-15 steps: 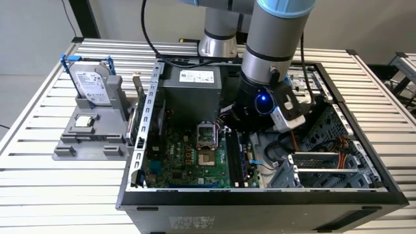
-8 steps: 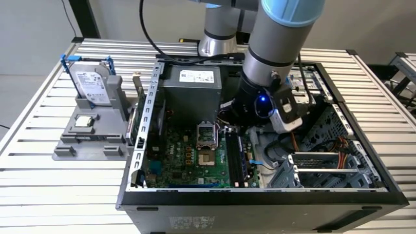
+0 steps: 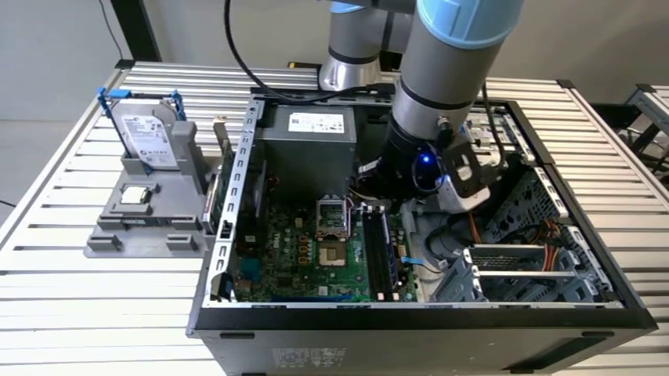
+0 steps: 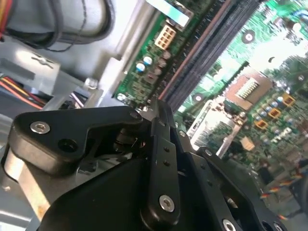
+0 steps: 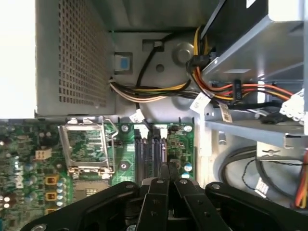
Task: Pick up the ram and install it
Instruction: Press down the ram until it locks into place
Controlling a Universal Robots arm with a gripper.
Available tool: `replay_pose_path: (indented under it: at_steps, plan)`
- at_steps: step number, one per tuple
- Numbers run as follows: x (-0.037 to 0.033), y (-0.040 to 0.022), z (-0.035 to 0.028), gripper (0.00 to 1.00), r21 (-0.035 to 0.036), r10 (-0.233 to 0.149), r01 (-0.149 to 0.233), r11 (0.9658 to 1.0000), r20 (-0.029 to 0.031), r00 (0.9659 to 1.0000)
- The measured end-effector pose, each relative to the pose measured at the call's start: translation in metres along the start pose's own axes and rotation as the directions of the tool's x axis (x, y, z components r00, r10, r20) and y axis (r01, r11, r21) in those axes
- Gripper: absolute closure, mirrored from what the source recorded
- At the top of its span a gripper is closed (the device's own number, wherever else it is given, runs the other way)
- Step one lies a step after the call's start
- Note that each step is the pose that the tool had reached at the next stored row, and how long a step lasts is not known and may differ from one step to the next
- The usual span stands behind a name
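RAM (image 3: 377,249) sits upright in a slot on the motherboard (image 3: 303,262), just right of the CPU socket (image 3: 332,223), in exterior view. Your gripper (image 5: 165,180) is directly over the slots, fingers (image 5: 155,202) clenched together, no stick between them, prob. for pressing down. Hard drive (image 3: 146,137) stays parked on the far-left fixture.

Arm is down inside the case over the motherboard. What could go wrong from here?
1. The end effector hangs just over the memory slots; slight misalignment may load a slot edge or the board.
2. The open processor socket lies beside those slots, so sideways drift might strike it.
3. Loose cables nearby could snag the wrist.
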State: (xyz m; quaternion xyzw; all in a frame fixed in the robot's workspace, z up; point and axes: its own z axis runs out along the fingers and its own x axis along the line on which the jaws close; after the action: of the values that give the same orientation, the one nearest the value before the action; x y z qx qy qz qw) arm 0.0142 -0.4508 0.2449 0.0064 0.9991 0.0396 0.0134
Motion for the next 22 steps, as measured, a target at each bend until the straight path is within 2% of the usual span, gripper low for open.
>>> replay_pose_path:
  at_steps: [1, 5, 8, 11, 14, 19, 22]
  plan:
    - [0.0000, 0.0000, 0.0000, 1.00, -0.0005, -0.016, 0.016, 0.9999, 0.0042, 0.9999]
    - [0.0000, 0.0000, -0.0001, 1.00, 0.0004, -0.088, 0.088, 0.9961, -0.0010, 0.9961]
    - [0.0000, 0.0000, -0.0001, 1.00, 0.0000, -0.143, 0.143, 0.9898, -0.0054, 0.9897]
    - [0.0000, 0.0001, 0.0000, 1.00, -0.0021, -0.194, 0.194, 0.9809, -0.0092, 0.9809]
    - [-0.0001, -0.0008, -0.0001, 1.00, -0.0029, -0.219, 0.219, 0.9757, -0.0110, 0.9757]
    - [-0.0031, -0.0047, -0.0002, 1.00, -0.0032, -0.226, 0.226, 0.9742, -0.0118, 0.9741]
    - [-0.0034, -0.0100, -0.0004, 1.00, -0.0033, -0.229, 0.229, 0.9733, -0.0120, 0.9732]
